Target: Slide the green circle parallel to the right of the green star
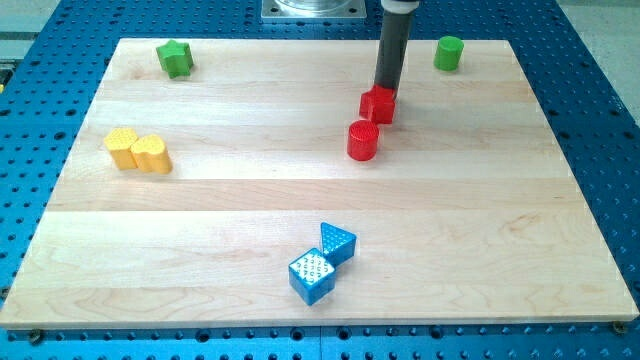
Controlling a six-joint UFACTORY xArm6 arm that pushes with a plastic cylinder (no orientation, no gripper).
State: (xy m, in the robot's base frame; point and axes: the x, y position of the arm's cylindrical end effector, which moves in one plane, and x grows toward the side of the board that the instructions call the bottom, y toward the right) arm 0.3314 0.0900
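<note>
The green circle (449,53) stands near the top right corner of the wooden board (480,230). The green star (174,58) stands near the top left corner, at about the same height in the view. My tip (386,90) comes down from the view's top centre and ends at the upper edge of a red block (377,105). The tip is left of and a little below the green circle, well apart from it, and far right of the green star.
A red cylinder (362,140) sits just below the red block. Two yellow blocks (138,151) touch each other at the left. A blue triangle (337,243) and a blue cube (312,277) sit together at the bottom centre.
</note>
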